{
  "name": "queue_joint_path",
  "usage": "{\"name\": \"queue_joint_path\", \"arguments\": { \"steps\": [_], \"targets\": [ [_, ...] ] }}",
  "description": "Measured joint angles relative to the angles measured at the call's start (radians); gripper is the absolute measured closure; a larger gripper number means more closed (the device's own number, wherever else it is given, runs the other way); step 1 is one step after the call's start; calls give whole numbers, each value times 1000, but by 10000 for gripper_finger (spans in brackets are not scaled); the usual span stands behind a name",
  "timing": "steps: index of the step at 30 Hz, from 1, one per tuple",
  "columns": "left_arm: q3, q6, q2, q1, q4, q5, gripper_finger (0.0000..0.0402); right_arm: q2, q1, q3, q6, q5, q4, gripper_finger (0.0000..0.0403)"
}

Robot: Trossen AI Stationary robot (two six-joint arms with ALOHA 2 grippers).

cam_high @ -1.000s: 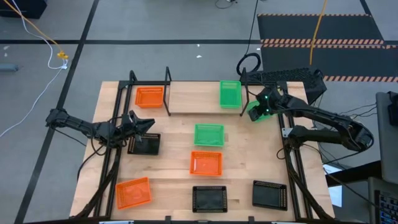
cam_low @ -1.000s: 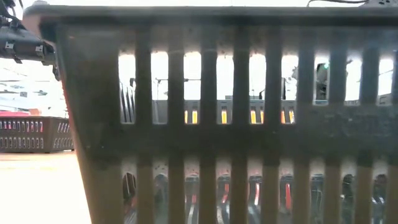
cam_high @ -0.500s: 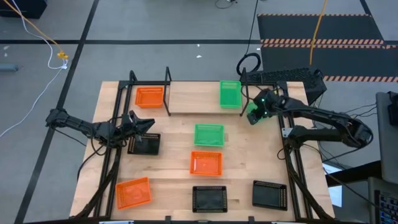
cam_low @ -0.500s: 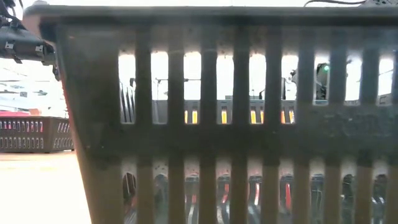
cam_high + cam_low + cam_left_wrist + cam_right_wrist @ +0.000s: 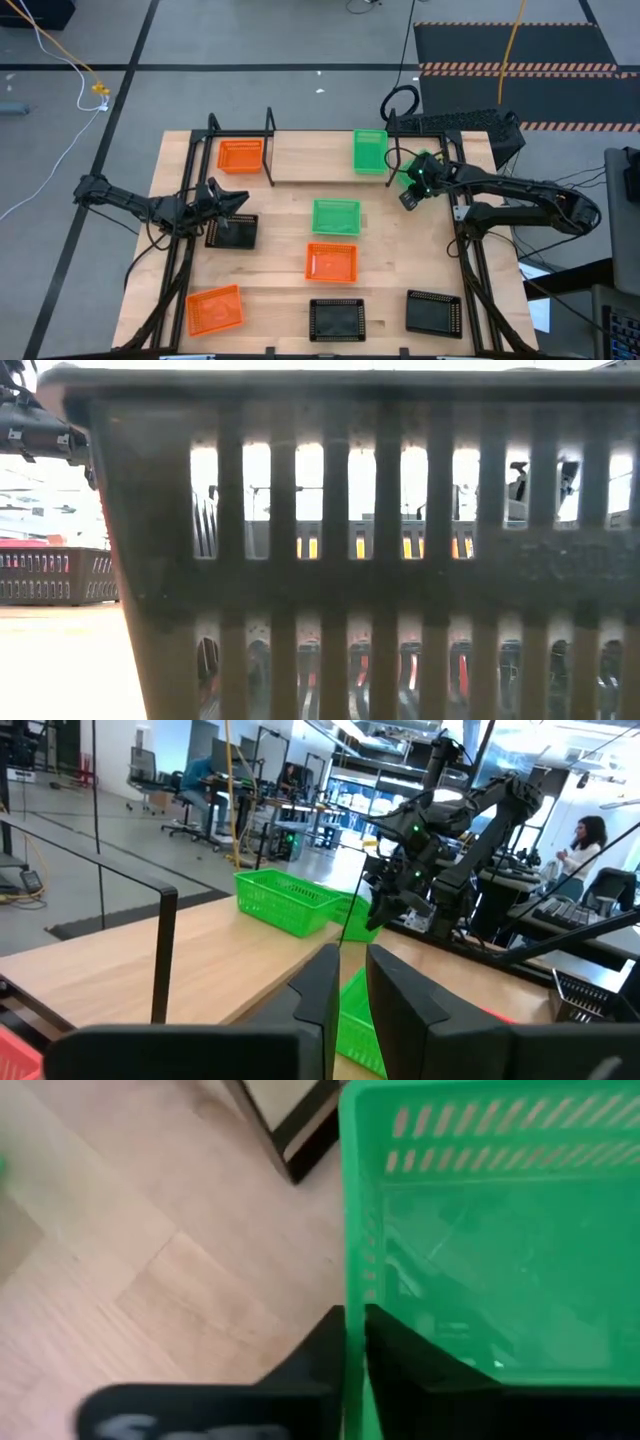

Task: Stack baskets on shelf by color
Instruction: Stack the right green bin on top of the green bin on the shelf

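A green basket (image 5: 500, 1260) stands on the table just right of the shelf (image 5: 320, 155), mostly hidden under my right arm in the high view (image 5: 424, 163). My right gripper (image 5: 352, 1315) slants down onto it and is shut on its wall. An orange basket (image 5: 240, 155) stands on the table left of the shelf, and the shelf carries a green basket (image 5: 370, 150) at its right end. My left gripper (image 5: 350, 970) hangs level above a black basket (image 5: 232, 230) at the table's left. Its fingers are a narrow gap apart with nothing between them. My right gripper pinches one side wall (image 5: 355, 1260) of the green basket at its rim, one finger (image 5: 410, 1365) inside the basket and one finger (image 5: 315, 1355) outside. The fingers slant down from above. Whether the basket's bottom still rests on the table does not show.
On the table lie a green basket (image 5: 335, 215), two orange baskets (image 5: 331, 261) (image 5: 214, 310) and two black baskets (image 5: 336, 318) (image 5: 433, 311) along the near edge. One black basket (image 5: 380, 580) fills the low view. A black shelf upright (image 5: 290, 1140) stands close beside the held basket.
My right gripper has moved a little toward the table's near edge and down onto the green basket beside the shelf. The baskets and my left arm have kept still.
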Motion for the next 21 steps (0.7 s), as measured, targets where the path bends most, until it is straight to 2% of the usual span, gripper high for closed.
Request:
{"name": "queue_joint_path", "arguments": {
  "steps": [3,9,16,19,21],
  "targets": [
    [0,2,0,0,1,-4,346,-19,17,1,14,49,-4,390],
    [0,1,0,0,-21,-6,346,-140,21,86,-28,251,-1,398],
    [0,1,0,0,-20,-7,346,-284,22,243,-229,500,66,400],
    [0,1,0,0,-17,-7,346,-312,23,286,-434,501,171,401],
    [0,3,0,0,-17,-7,346,-314,36,293,-613,417,258,401]
  ]
}}
